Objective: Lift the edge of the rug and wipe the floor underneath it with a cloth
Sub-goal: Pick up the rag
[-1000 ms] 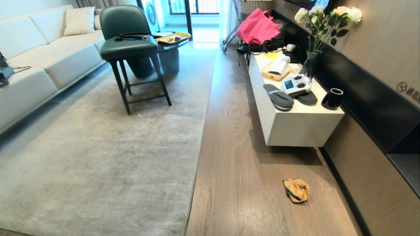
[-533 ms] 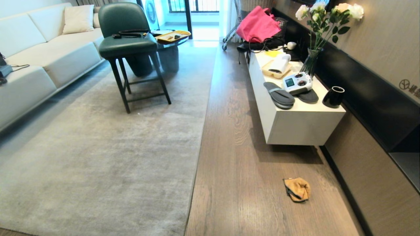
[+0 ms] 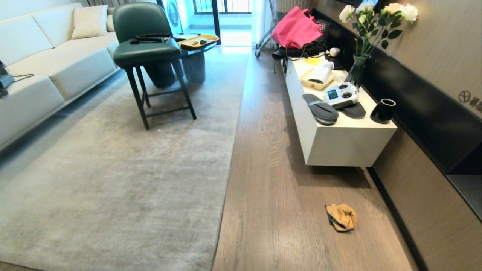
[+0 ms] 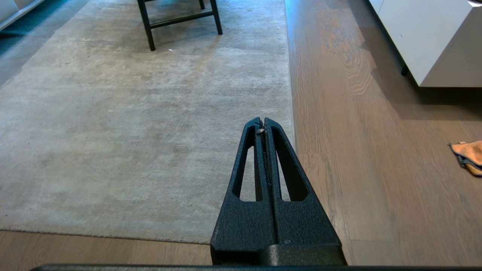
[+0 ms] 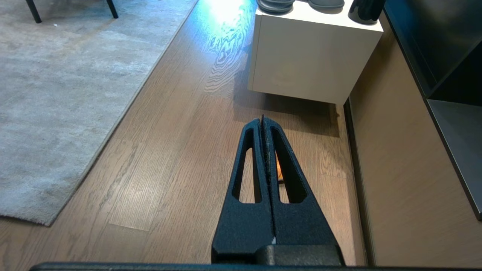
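Mustard-orange and crumpled, the cloth (image 3: 341, 217) lies on the wood-plank floor (image 3: 271, 210), well apart from the rug edge (image 3: 229, 165), which runs flat and straight along the planks. Beyond the cloth stands a white cabinet (image 3: 339, 145) carrying grey slippers (image 3: 320, 110) and a black cup (image 3: 382, 111). On the rug sits a green chair (image 3: 147, 52). Above the rug's edge hovers the left claw (image 4: 262, 126), pressed together and empty; above the floor, over the cloth, the right claw (image 5: 262, 124) is likewise pressed together.
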